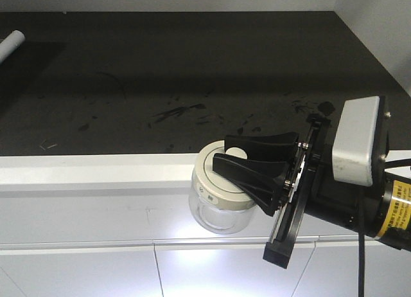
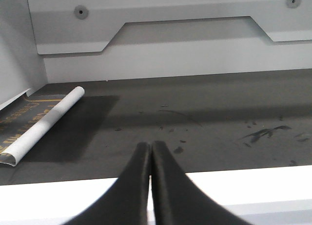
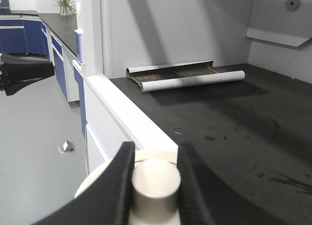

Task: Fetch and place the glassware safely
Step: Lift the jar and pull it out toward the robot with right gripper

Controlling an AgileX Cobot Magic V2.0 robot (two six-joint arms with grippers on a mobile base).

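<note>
The glassware [image 1: 218, 210], a squat clear jar, has a wide cream lid [image 1: 212, 181]. It hangs at the white front ledge [image 1: 96, 171] of the bench, and its body overlaps the ledge's face. My right gripper [image 1: 221, 150] reaches in from the right and is shut on the lid's central knob. In the right wrist view the black fingers [image 3: 119, 178] press both sides of the knob [image 3: 156, 183], above the lid [image 3: 95, 181]. My left gripper [image 2: 150, 147] is shut with nothing in it, its tips out in front of the bench, short of the ledge.
A white rolled tube [image 2: 46, 123] lies at the far left of the dark surface [image 1: 192, 85], also seen at the back in the right wrist view [image 3: 195, 81]. White wall panels [image 2: 185, 54] close the rear. Blue cabinets [image 3: 19, 40] stand across the grey floor.
</note>
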